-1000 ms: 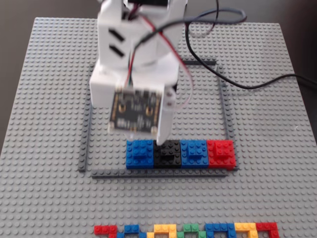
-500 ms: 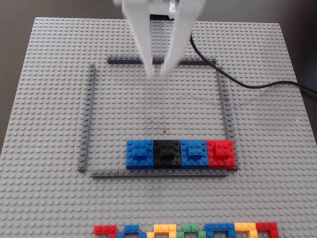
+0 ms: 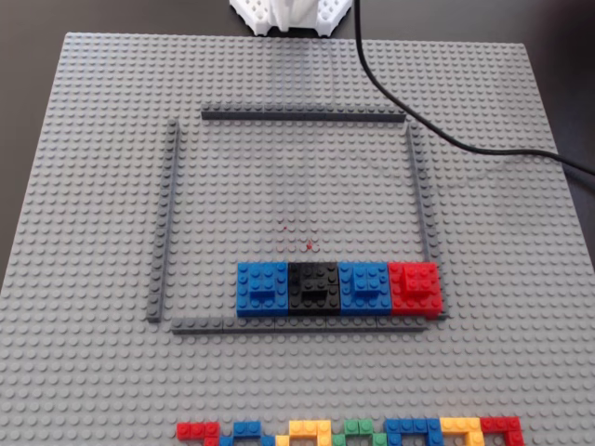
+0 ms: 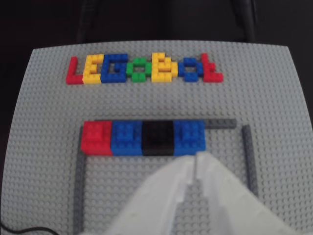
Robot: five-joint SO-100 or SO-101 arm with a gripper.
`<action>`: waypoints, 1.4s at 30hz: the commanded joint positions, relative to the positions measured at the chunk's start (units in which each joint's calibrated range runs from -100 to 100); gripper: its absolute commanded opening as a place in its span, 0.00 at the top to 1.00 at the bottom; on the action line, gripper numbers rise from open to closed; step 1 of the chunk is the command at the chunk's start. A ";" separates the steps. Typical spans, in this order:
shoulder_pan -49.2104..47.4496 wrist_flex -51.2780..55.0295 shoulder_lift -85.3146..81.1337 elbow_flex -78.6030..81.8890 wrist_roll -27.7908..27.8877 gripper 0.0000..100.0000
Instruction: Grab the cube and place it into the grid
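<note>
Two blue cubes sit in a row with a black [image 3: 313,288] and a red cube [image 3: 415,286], inside the near side of the dark grey grid [image 3: 165,223]. One blue cube [image 3: 262,288] is at the row's left end, the other [image 3: 363,286] between black and red. In the wrist view the same row shows as red, blue [image 4: 126,139], black, blue [image 4: 189,137], with the grid strip [image 4: 248,156] at the right. My gripper [image 4: 195,157] hangs high at the plate's far edge, its white fingertips together with nothing between them. Only a white part of the arm [image 3: 288,14] shows at the top edge of the fixed view.
Everything stands on a grey studded baseplate [image 3: 93,186]. A multicoloured row of flat bricks [image 3: 353,431] lies at its near edge and reads as letters [image 4: 144,69] in the wrist view. A black cable [image 3: 418,121] crosses the far right corner of the plate.
The arm has drawn back from just above the cube row to the far edge of the plate. The four cubes have not moved.
</note>
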 commanded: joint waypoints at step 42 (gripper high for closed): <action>-1.67 -5.94 -43.94 56.25 -2.10 1.00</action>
